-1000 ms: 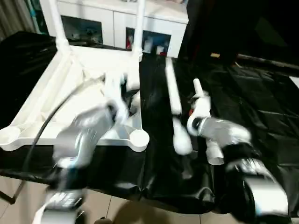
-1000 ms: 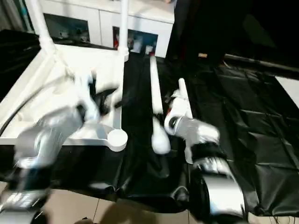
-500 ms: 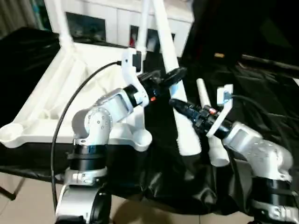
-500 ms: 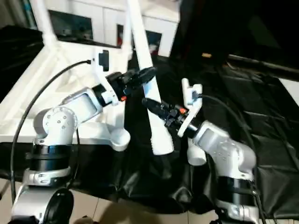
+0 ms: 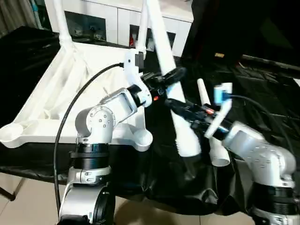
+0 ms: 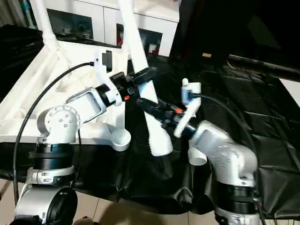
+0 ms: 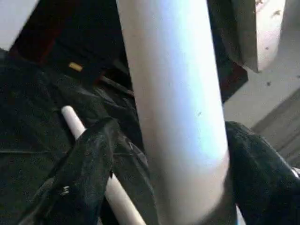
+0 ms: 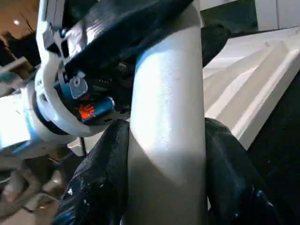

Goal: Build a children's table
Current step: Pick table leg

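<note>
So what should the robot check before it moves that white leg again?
1. Right pincer around the lifted leg: ok, a black finger sits on each side in the right wrist view.
2. Left pincer around the same leg, higher up: fingers flank it, tight hold cannot tell.
3. Leg's lower end off the black sheet: ok, it hangs tilted.
4. Tabletop upside down with two legs already standing at the far corners: ok.
5. Near corner socket empty: ok.
6. Spare leg lying on the sheet, out of the way: ok.
</note>
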